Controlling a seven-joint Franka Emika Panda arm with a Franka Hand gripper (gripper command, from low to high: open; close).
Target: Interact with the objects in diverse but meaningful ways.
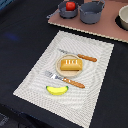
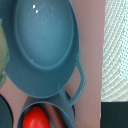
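Fingers outside both views; cannot tell whether wide, narrow or holding anything, and no place can be fixed against them beyond what the wrist camera looks down on.

Directly beneath the wrist camera: empty grey pot (image 2: 45, 45), seen from above, with a looped handle (image 2: 80, 82). Just beside it, touching or nearly so, a smaller grey pot (image 2: 67, 107) holding the red tomato (image 2: 36, 119), with a brownish strip next to the tomato, too blurred to name. Both pots on a pink board (image 2: 92, 30), woven placemat (image 2: 116, 50) alongside.

In the exterior view, nearest the camera: yellow banana (image 1: 56, 90) lying on the placemat (image 1: 95, 75). Just beyond it, orange-handled fork (image 1: 64, 79). Then a round plate (image 1: 60, 68) carrying the golden ridged bread loaf (image 1: 70, 64). Past the plate, orange-handled knife (image 1: 77, 55). Dark tablecloth (image 1: 20, 40) under the mat.

Farthest away, on the pink board (image 1: 107, 30): pot with the tomato (image 1: 71, 5) inside, the empty pot (image 1: 91, 12) next to it towards the exterior view's right, and a white bowl (image 1: 123, 17) at that view's right edge, partly cut off.
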